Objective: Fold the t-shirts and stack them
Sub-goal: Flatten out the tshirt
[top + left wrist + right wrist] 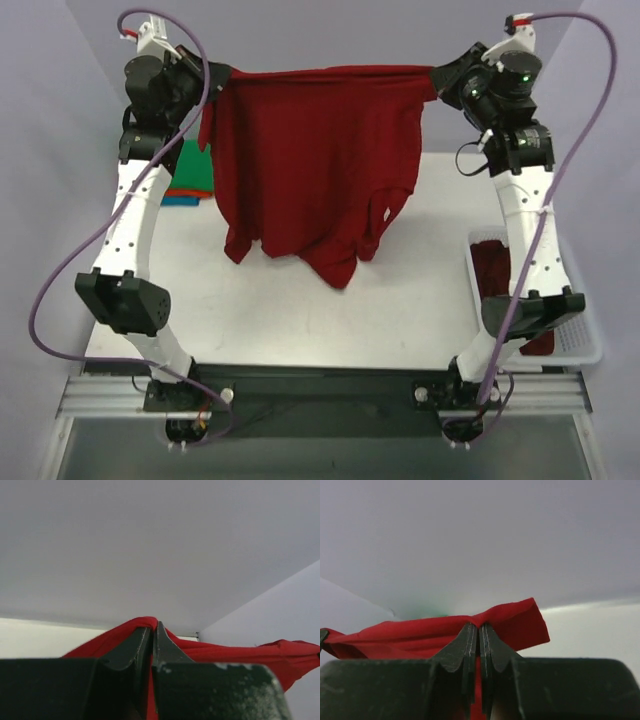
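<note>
1. Worktop: white, lay beneath everything.
2. Dark red t-shirt: hung spread above the worktop, between both tools.
3. White basket: stood near right and held dark red cloth.
4. Folded t-shirts: lay far left, green uppermost.
5. Left tool: was clamped tight on the shirt's left top edge.
6. Right tool: was clamped tight on its right top edge.

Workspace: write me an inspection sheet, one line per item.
Surface: white table, mostly bare in the middle.
Job's things: dark red t-shirt hanging spread between both arms, its hem off the table; folded stack at far left, green on top.
Clutter: white basket at the right edge, dark red cloth inside.
Grippers: left gripper and right gripper each shut on the shirt's top edge.
Cables: purple cables loop along both arms, clear of the shirt.
Surroundings: plain pale walls; nothing else seen.
</note>
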